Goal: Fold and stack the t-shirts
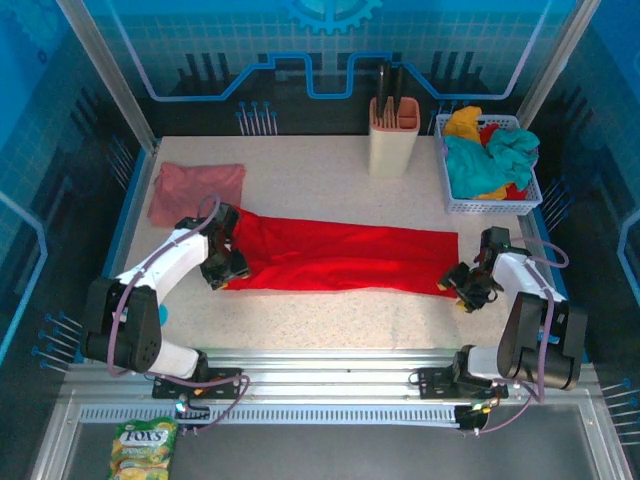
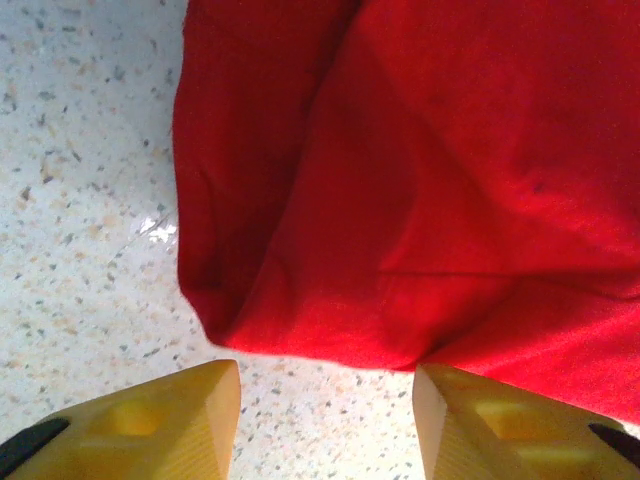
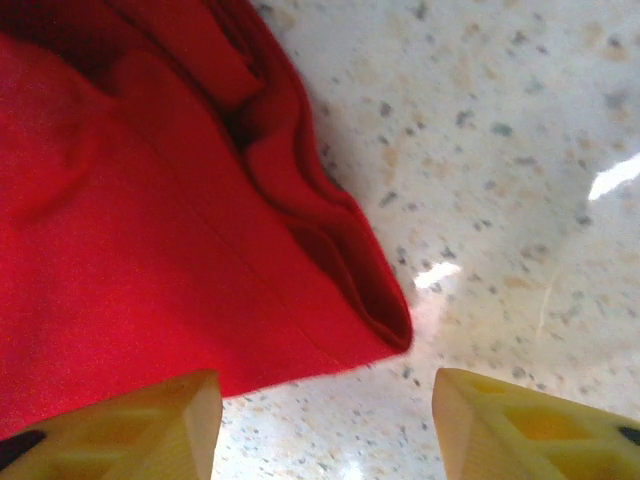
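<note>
Could catch just the top layer of the bright red cloth t-shirt (image 1: 340,255), banded across the speckled counter (image 1: 330,310), unfolding it; left claw (image 1: 228,268) and right claw (image 1: 462,285) half parted at its ends, holding nothing

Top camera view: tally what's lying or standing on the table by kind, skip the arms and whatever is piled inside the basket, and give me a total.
T-shirts: 2 (red t-shirt, pink t-shirt)
Baskets: 1 (white basket)
Holders: 1 (beige holder)
Total: 4
</note>
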You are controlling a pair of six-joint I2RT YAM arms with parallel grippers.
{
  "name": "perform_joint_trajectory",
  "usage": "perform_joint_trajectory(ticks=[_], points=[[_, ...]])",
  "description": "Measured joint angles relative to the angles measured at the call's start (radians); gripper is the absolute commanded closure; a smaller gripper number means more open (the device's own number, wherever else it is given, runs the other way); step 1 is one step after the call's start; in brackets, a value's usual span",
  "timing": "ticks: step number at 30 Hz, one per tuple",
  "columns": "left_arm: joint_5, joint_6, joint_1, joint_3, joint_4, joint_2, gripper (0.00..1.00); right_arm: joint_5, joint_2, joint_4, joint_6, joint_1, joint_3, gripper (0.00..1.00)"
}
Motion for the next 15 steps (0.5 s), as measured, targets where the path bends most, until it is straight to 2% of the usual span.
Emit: perform_joint_trajectory(ticks=[2,7,9,12,15], points=[[-0.011,0.0,0.001,-0.014,0.016,0.0,0.52,-0.002,0.014,0.024,0.006,0.0,0.0,0.6],[-0.048,0.0,0.001,-0.055,0.039,-0.001,0.52,0.003,0.026,0.058,0.013,-0.001,-0.001,0.67],[-0.054,0.0,0.001,-0.066,0.049,-0.002,0.52,0.003,0.038,0.067,0.011,-0.001,-0.001,0.73],[-0.072,0.0,0.001,-0.08,0.069,-0.002,0.52,0.005,0.049,0.073,0.01,-0.002,-0.001,0.76],[-0.098,-0.002,0.002,-0.1,0.089,-0.005,0.58,0.01,0.05,0.078,0.009,-0.002,-0.001,0.8]])
